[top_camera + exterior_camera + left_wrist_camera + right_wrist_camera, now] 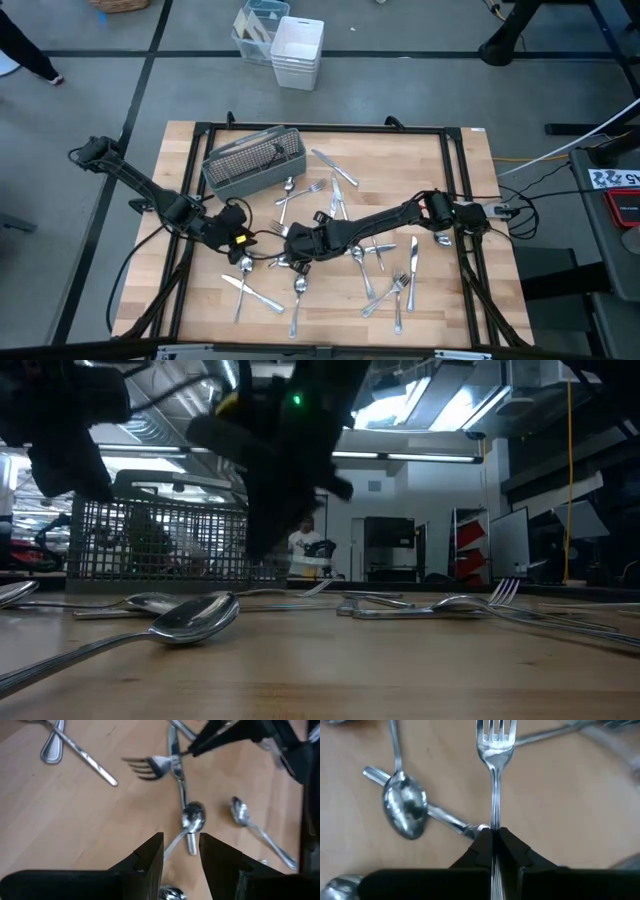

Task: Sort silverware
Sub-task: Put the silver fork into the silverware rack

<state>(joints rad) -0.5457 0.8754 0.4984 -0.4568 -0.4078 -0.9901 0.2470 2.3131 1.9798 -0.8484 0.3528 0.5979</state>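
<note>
Silverware lies scattered flat over the wooden table (440, 200): forks, spoons and knives (385, 270). My right gripper (287, 254) reaches in from the right to the table's middle and is shut on a fork (495, 745); the same fork (150, 766) shows in the left wrist view. My left gripper (240, 243) hovers just to its left, open, above a spoon (192, 817) that lies across a knife. In the low view both arms hang as dark shapes over a spoon (195, 618). My right gripper pinches the fork's handle (494, 824) between its two fingers, about halfway along it. The fingers slant down from the table's right side and lie along the fork, whose tines (496, 729) point away past the fingertips. The fork appears lifted off the wood.
The grey wire-mesh caddy (255, 160) stands at the table's far left and holds no silverware. White bins (297, 50) sit on the floor beyond the far edge. A black frame (460, 150) borders the tabletop. Loose pieces crowd the near middle and right (400, 285).
</note>
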